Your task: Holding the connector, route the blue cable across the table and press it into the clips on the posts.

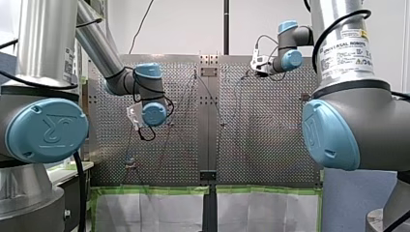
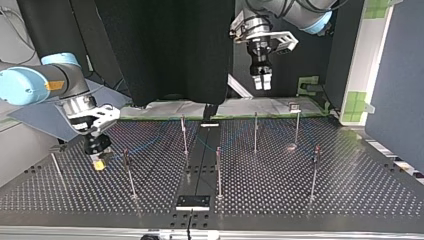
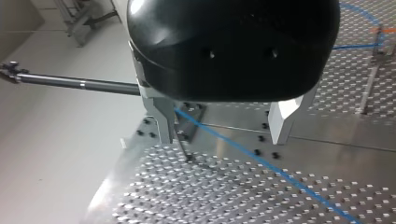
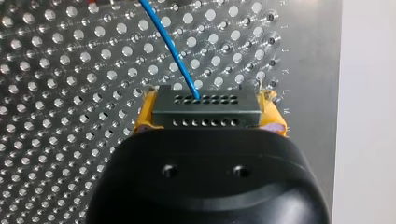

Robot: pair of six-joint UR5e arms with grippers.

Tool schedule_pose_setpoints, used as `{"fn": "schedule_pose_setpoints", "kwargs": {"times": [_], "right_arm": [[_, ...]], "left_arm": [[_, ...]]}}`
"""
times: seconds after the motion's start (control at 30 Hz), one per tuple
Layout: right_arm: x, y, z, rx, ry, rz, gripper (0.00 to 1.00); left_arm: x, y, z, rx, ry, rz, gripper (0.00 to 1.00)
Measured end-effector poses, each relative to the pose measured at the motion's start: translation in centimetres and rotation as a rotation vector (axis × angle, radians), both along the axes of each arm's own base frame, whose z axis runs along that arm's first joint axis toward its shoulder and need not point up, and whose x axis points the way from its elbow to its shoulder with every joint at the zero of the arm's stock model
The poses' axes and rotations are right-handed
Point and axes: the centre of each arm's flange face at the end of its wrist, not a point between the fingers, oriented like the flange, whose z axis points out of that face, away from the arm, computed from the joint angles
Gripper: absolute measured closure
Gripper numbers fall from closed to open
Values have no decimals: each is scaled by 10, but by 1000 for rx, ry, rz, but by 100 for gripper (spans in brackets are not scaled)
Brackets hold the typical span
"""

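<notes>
Since the connector (image 4: 208, 111) is the cable's lead end, my right gripper (image 4: 211, 115) pinches it between yellow pads, so towing it should lay the blue cable (image 4: 170, 44) across the perforated table (image 2: 350, 190). That arm sits low, tool down, beside a post (image 2: 129, 172). My left gripper (image 3: 224, 125) hangs high, fingers spread and empty, with the cable passing underneath.

White sheets (image 1: 150, 212), green tape edging (image 1: 154, 190)
</notes>
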Motion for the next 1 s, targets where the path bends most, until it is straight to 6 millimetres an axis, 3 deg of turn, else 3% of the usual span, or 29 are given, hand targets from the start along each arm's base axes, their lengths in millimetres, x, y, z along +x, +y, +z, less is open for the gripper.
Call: {"fn": "schedule_pose_setpoints", "kwargs": {"times": [0.4,0.73,1.0], "right_arm": [[0,0,-1,3,1,0,100],[0,0,-1,2,1,-1,100],[0,0,-1,4,1,-1,100]], "left_arm": [[-2,-16,-44,1,48,-43,1],[-4,-18,-82,43,122,-49,1],[-4,-18,-91,50,136,-49,1]]}}
